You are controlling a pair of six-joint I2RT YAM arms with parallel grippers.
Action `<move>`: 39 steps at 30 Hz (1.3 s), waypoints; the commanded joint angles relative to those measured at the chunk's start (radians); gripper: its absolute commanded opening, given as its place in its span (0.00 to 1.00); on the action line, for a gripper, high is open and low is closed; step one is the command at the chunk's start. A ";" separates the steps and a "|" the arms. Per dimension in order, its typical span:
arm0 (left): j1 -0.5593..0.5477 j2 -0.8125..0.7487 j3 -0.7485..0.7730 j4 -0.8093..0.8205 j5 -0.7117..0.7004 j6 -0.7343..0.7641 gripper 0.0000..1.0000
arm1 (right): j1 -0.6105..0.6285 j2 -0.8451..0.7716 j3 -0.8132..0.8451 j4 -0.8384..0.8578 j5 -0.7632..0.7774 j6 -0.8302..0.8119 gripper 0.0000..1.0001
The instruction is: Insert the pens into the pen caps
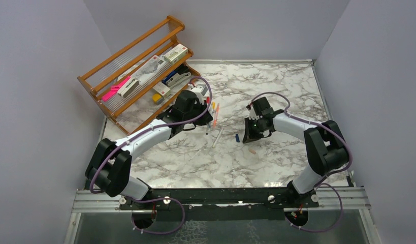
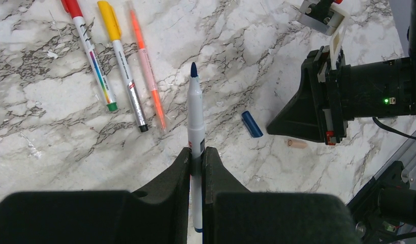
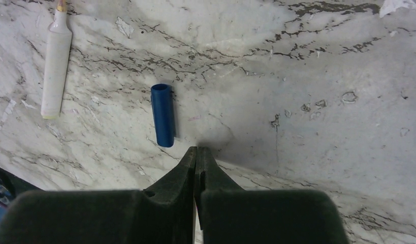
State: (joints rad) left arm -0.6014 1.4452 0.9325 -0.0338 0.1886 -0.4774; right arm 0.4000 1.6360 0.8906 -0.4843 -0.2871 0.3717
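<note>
The job looked roughly half done. Two pens already wore caps: the red-capped pen (image 2: 91, 61) and the yellow-capped pen (image 2: 123, 71) lay side by side on the bench (image 1: 195, 162), with the orange pen (image 2: 149, 71) just beside them; whether that one had a cap could not be told.

Left to do: the blue pen (image 2: 195, 112), tip bare, was clamped by its barrel in the left end effector (image 2: 197, 152), pointing toward the far side. Its likely partner, the blue cap (image 3: 162, 115), lay loose and empty on the bench, just ahead and left of the right end effector (image 3: 196, 152), whose jaws were pressed together on nothing. The white pen (image 3: 56, 66) lay uncapped nearby, and the pink cap (image 2: 297, 144) sat loose near the blue one.

The wooden rack (image 1: 129, 48) at the back left held boxes, a pink bar and other stationery, none of it pens for this job.
</note>
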 commanded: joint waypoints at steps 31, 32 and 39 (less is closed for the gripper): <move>0.018 -0.073 -0.032 -0.048 -0.052 0.015 0.00 | 0.054 0.171 0.062 0.108 -0.091 -0.010 0.01; 0.018 -0.074 -0.030 -0.051 -0.053 0.017 0.00 | 0.054 0.176 0.066 0.109 -0.092 -0.009 0.01; 0.020 -0.082 -0.039 -0.055 -0.066 0.018 0.00 | 0.055 0.208 0.094 0.123 -0.121 0.005 0.01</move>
State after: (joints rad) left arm -0.5884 1.3899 0.8963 -0.0883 0.1490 -0.4728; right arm 0.4458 1.7824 0.9783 -0.3729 -0.4377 0.3840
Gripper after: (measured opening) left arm 0.099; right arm 0.015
